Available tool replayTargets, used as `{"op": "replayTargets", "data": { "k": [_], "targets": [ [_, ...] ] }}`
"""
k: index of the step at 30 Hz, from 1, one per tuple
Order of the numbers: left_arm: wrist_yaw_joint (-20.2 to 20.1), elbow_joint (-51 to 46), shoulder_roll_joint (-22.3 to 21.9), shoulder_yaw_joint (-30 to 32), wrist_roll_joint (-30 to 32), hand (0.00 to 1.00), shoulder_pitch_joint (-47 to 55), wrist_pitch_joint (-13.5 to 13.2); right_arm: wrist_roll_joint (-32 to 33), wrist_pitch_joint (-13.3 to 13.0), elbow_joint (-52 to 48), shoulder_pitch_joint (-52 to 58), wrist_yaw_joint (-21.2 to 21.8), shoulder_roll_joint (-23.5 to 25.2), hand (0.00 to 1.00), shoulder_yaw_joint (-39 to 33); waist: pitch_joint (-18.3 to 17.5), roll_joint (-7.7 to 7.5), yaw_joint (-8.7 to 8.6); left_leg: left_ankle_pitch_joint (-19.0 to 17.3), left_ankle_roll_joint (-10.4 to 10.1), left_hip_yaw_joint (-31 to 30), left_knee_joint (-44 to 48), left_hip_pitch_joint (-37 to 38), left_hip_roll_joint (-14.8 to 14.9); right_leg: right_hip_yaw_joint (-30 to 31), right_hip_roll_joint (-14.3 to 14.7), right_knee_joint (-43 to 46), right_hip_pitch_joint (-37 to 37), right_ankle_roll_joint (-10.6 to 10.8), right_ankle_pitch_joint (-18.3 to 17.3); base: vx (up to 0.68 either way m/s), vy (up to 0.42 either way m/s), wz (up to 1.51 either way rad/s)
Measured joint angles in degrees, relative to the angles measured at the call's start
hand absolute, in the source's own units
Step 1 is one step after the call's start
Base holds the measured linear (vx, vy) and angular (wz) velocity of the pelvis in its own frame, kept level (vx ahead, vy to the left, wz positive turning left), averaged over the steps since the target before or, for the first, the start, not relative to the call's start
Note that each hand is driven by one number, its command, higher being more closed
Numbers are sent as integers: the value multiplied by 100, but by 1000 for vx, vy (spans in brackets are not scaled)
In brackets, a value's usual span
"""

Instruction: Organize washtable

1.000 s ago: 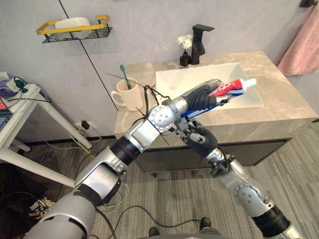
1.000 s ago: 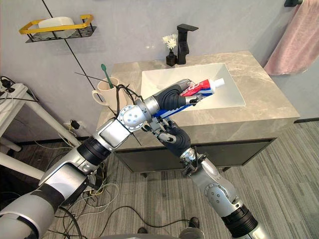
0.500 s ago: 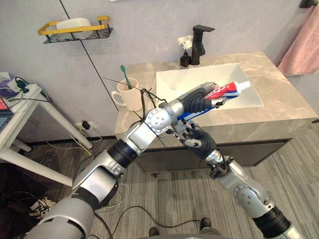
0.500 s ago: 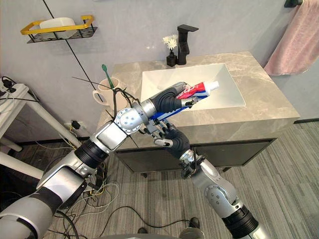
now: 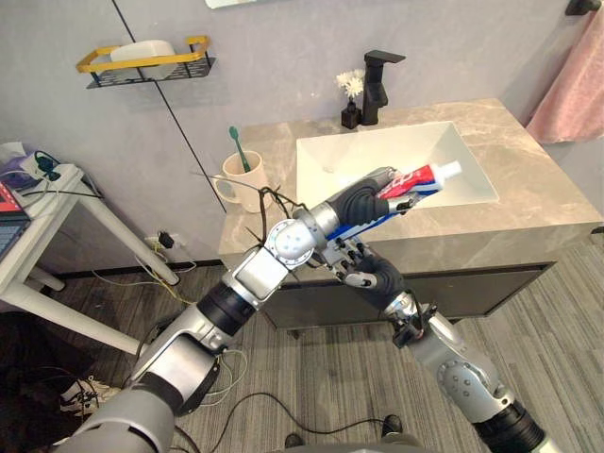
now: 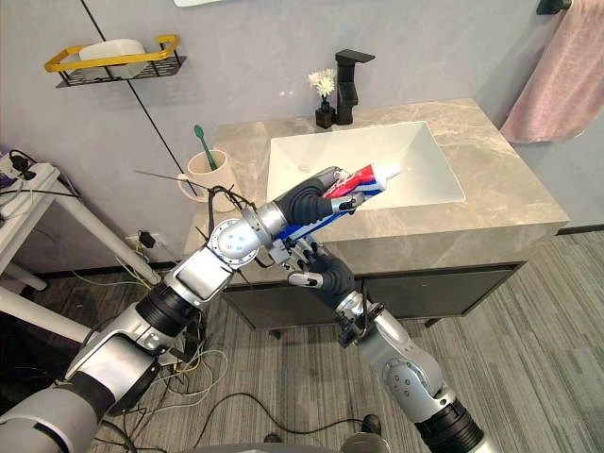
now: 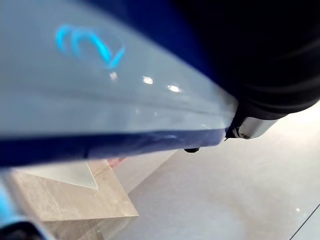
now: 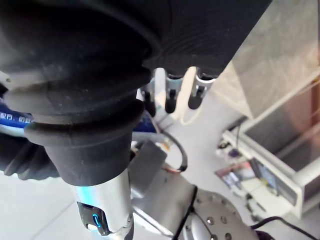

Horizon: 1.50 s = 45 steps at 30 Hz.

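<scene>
My left hand point(image 5: 360, 197) is shut on a red, white and blue toothpaste tube point(image 5: 416, 176), held in the air over the front left part of the white sink point(image 5: 377, 149), cap pointing right. The left wrist view shows the tube's white and blue skin point(image 7: 100, 75) very close. My right hand point(image 5: 374, 275) hangs just under the left forearm at the counter's front edge, fingers point(image 8: 195, 96) straight and holding nothing. A cream cup point(image 5: 243, 179) with a green toothbrush point(image 5: 237, 149) stands on the counter left of the sink.
A black faucet point(image 5: 377, 83) and a small vase of white flowers point(image 5: 351, 96) stand behind the sink. A yellow wall shelf point(image 5: 142, 64) holds a white soap. A pink towel point(image 5: 571, 85) hangs at right. A white side table point(image 5: 42, 212) stands at left.
My left hand has drawn the toothpaste tube a little left and toward the sink's front. The right hand has sunk slightly below the counter edge.
</scene>
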Motion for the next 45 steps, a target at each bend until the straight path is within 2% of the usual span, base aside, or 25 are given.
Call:
{"op": "replayTargets", "data": {
  "k": [8,16,17,25,35,39,45],
  "targets": [
    [-49,-40,-135,0,-16,100,306,-16,-47,44,67,41,-54,76,0,-38,-23,-18,8,10,10,-21,-1,0,-6,-23,-9,0,14,0,0,0,0,0],
    [74,-66,-361,7,-12,100,506,-47,-44,44,66,42,-159,94,0,-45,-37,-29,3,10,10,-21,-2,0,-5,-22,-8,0,13,0,0,0,0,0],
    [76,-70,-380,6,-11,100,517,-47,-43,44,66,42,-161,94,100,-47,-41,-36,5,10,10,-21,-2,0,-5,-22,-8,0,13,0,0,0,0,0],
    [72,-113,-585,-111,90,100,520,-70,-42,39,66,41,-259,195,100,-194,-94,-127,0,10,10,-20,-3,-4,-7,-19,-10,-1,7,1,0,0,0,0],
    [187,-66,-662,-164,149,100,357,-90,-13,5,66,39,-232,246,100,-269,-102,-137,7,10,10,-22,-2,-11,-9,-24,-12,-1,4,1,1,0,0,0],
    [191,3,-652,-232,262,100,48,-104,72,-192,65,-14,-198,267,100,-315,-107,-142,4,10,10,-26,-2,-15,-11,-30,-14,-1,4,1,1,0,0,0],
    [196,1,-641,-240,411,100,-190,-107,136,-271,64,-98,-132,300,100,-377,-110,-141,2,10,10,-27,-2,-21,-11,-32,-14,-1,-2,1,1,0,0,0]
  ]
}}
